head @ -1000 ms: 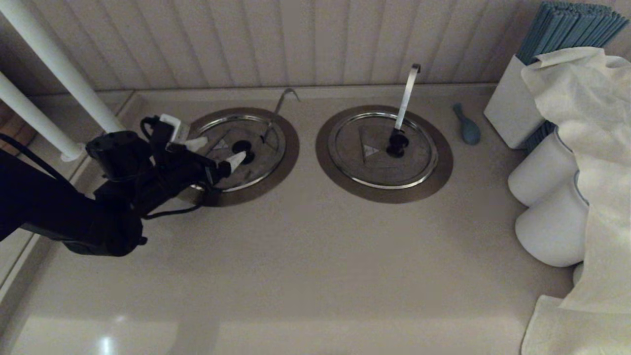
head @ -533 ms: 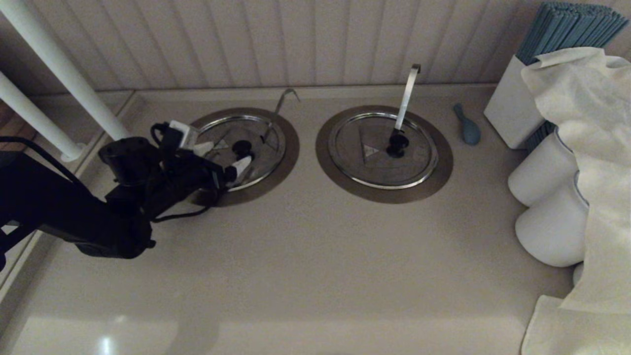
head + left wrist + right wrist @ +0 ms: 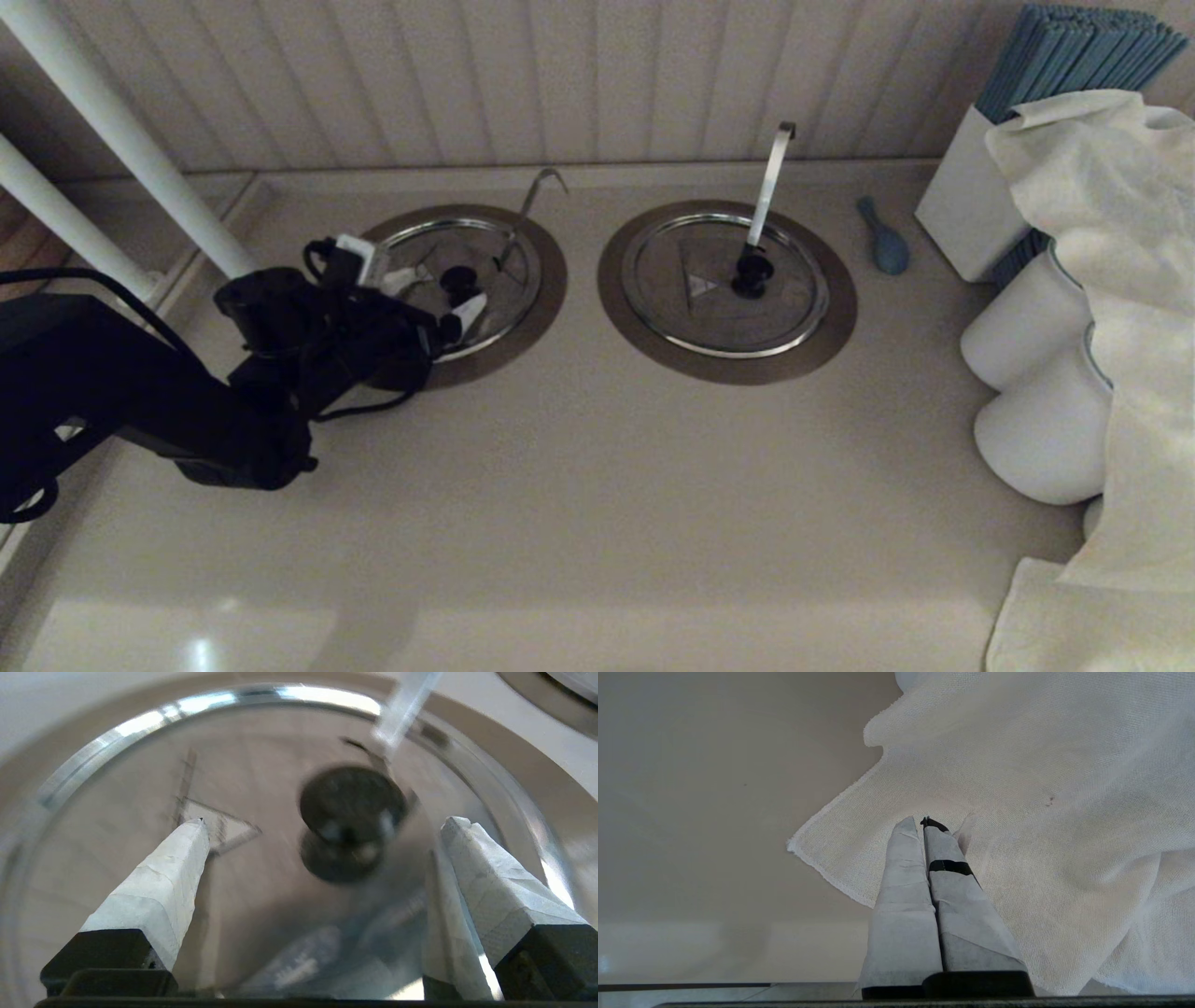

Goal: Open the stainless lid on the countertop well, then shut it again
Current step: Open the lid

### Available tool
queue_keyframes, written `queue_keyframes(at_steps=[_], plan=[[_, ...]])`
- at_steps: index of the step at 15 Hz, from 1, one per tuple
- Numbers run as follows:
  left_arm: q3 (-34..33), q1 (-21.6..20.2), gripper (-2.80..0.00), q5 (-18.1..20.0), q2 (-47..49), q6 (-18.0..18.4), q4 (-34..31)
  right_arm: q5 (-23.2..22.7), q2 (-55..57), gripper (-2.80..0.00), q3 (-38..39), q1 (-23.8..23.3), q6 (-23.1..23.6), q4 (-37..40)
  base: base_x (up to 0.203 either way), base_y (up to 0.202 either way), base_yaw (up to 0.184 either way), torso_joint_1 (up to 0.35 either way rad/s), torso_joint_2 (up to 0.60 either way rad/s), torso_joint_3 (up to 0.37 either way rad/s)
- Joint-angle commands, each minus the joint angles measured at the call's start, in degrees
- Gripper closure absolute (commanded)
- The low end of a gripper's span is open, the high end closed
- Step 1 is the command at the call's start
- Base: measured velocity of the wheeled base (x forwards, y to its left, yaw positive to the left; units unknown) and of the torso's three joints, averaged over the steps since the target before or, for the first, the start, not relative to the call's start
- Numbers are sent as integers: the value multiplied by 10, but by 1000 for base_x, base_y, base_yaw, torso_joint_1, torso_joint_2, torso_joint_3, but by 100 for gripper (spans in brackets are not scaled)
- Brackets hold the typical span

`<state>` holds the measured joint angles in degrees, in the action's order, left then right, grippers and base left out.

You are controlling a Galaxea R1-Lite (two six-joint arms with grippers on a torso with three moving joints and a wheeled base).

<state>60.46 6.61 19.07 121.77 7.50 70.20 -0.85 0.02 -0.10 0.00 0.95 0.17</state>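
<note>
The stainless lid (image 3: 499, 271) lies flat over the countertop well, whose brownish collar (image 3: 553, 280) rings it. A thin grey hooked handle (image 3: 532, 201) rises at the lid's far notch. My left gripper (image 3: 437, 294) hovers open just above the lid, its white fingertips on either side of the black knob (image 3: 458, 278) without touching it. In the left wrist view the knob (image 3: 352, 805) sits ahead of and between the spread fingers (image 3: 163, 877), beside the wedge crease (image 3: 219, 828). My right gripper (image 3: 922, 823) is shut on nothing, parked over a white cloth (image 3: 1041, 812).
A twin lid (image 3: 724, 289) with a broad bright handle (image 3: 770, 182) lies to the right. A blue spoon (image 3: 885, 238), a white box of blue straws (image 3: 980, 177), white cups (image 3: 1036, 429) under a cloth and white pipes (image 3: 121, 159) at the left border the counter.
My left arm has lowered a little, bringing the open fingers closer round the lid's knob. The lid has not moved.
</note>
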Motion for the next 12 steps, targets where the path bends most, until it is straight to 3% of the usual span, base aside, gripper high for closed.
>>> queue_keyframes(at_steps=[1, 12], plan=[[11, 0, -280, -9, 20, 1, 19, 0, 0, 0, 0, 0, 0, 0, 0, 0, 0, 0, 0, 0], [27, -23, -280, -11, -3, -8, 21, 0, 0, 0, 0, 0, 0, 0, 0, 0, 0, 0, 0, 0]])
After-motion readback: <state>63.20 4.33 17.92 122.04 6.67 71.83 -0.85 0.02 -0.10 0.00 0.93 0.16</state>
